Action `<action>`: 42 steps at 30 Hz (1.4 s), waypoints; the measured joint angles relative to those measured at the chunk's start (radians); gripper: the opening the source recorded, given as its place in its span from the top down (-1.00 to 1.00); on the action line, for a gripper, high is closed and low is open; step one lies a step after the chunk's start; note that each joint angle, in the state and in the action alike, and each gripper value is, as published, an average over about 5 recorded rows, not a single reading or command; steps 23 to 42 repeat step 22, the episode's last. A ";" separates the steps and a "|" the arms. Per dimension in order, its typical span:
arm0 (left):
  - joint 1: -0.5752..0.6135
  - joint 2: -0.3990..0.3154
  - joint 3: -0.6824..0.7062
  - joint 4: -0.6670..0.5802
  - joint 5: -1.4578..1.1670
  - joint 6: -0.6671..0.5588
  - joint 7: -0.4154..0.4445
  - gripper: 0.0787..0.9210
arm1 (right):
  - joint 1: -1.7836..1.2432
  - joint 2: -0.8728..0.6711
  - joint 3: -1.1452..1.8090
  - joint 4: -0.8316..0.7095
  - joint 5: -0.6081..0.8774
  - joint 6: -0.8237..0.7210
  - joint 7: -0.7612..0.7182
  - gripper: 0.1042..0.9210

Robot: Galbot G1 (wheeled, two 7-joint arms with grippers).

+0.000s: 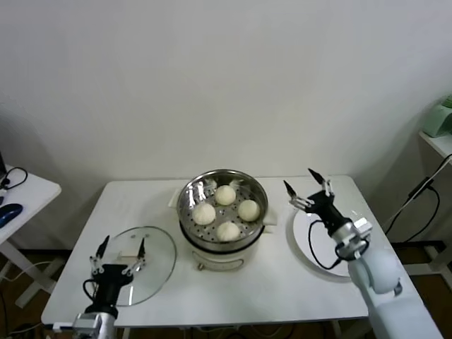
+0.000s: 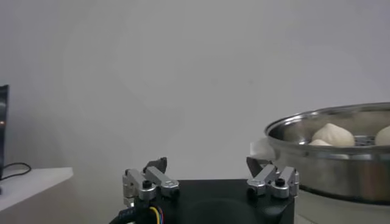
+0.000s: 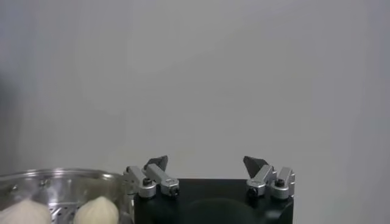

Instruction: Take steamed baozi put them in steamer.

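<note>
Several off-white baozi lie on the perforated floor of the steel steamer, which stands on its cream base at the table's middle. My right gripper is open and empty, raised to the right of the steamer over the white plate. My left gripper is open and empty, raised at the front left over the glass lid. The left wrist view shows the steamer with baozi beyond my left gripper. The right wrist view shows the steamer's rim, baozi and my right gripper.
A round glass lid lies flat at the table's front left. A flat white plate lies right of the steamer. A side table with a cable and a blue mouse stands at far left; a shelf stands at far right.
</note>
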 measured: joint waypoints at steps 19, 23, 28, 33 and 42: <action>0.002 -0.010 -0.059 -0.022 -0.096 0.018 0.078 -0.77 | -0.343 0.221 0.178 0.090 -0.024 0.091 -0.042 -0.76; 0.002 -0.011 -0.062 -0.020 -0.102 0.016 0.080 -0.77 | -0.355 0.229 0.186 0.092 -0.023 0.093 -0.044 -0.76; 0.002 -0.011 -0.062 -0.020 -0.102 0.016 0.080 -0.77 | -0.355 0.229 0.186 0.092 -0.023 0.093 -0.044 -0.76; 0.002 -0.011 -0.062 -0.020 -0.102 0.016 0.080 -0.77 | -0.355 0.229 0.186 0.092 -0.023 0.093 -0.044 -0.76; 0.002 -0.011 -0.062 -0.020 -0.102 0.016 0.080 -0.77 | -0.355 0.229 0.186 0.092 -0.023 0.093 -0.044 -0.76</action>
